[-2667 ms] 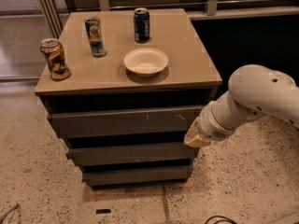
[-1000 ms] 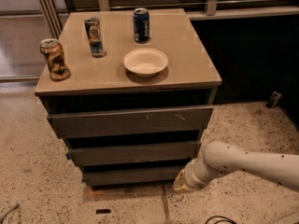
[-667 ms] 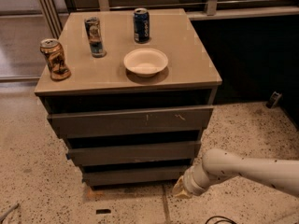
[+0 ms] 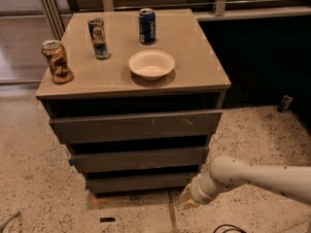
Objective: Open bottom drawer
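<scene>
The bottom drawer (image 4: 138, 182) is the lowest, narrowest dark grey-brown front of the cabinet, just above the floor, and looks closed. The middle front (image 4: 138, 159) and the widest top front (image 4: 136, 125) with pale scratches sit above it. My gripper (image 4: 187, 198) is at the end of the white arm (image 4: 252, 176), low by the floor at the drawer's right end. Its tip points left toward the cabinet's lower right corner.
On the cabinet top (image 4: 194, 57) stand a white bowl (image 4: 151, 64), a blue can (image 4: 146, 26), a tall slim can (image 4: 98, 38) and a brown can (image 4: 57, 61). Speckled floor surrounds the cabinet. A dark wall is at the right rear.
The arm has dropped from beside the top and middle fronts down to floor level. Over the last second the gripper has sunk slightly lower at the bottom drawer's right end.
</scene>
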`<state>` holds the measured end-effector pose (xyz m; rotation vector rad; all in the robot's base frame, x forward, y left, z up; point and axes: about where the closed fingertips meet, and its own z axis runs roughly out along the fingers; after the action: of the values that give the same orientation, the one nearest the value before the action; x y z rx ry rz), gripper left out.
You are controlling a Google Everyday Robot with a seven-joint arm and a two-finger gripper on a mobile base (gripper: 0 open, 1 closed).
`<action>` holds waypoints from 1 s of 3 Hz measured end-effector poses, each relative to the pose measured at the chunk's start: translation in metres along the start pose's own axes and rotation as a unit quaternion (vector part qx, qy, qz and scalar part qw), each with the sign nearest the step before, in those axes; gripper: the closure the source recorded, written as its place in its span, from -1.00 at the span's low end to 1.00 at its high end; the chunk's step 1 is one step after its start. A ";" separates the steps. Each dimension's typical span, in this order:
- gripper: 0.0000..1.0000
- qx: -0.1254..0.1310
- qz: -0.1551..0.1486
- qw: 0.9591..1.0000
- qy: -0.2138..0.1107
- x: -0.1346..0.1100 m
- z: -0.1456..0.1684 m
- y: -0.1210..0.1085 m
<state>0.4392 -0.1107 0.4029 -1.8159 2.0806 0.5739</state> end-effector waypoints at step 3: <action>-0.66 0.074 -0.053 0.996 -0.012 0.042 0.103 -0.054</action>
<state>0.4845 -0.1021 0.2879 -1.8125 1.9422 0.3992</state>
